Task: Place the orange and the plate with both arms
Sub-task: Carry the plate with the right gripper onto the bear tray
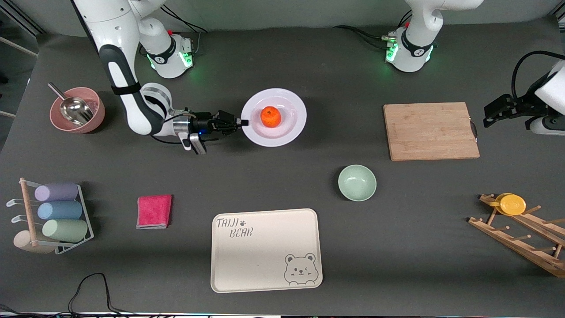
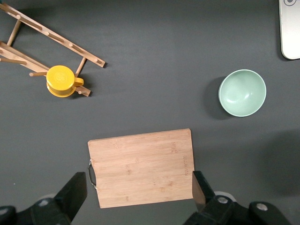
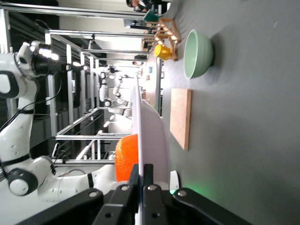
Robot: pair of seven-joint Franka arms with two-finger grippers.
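The right pincer (image 1: pixel 240 122) is pinching the glossy, stiff plate (image 1: pixel 291 128) by its thin rim, likely slippery, with the loose orange (image 1: pixel 270 116) liable to roll, while the left pincer (image 2: pixel 140 190) is waiting wide open over the board (image 2: pixel 140 166).

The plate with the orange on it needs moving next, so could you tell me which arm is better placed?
Right: its end effector is shut on the plate rim. The left end effector hangs open over the cutting board.

Work surface: counter (image 1: pixel 282 66) covered in matte dark grey, evenly lit, with mild shadows. Metal frame shelving (image 3: pixel 79 117) stands past the counter edge in the right wrist view. Black cable (image 1: pixel 88 287) trails over the near edge.
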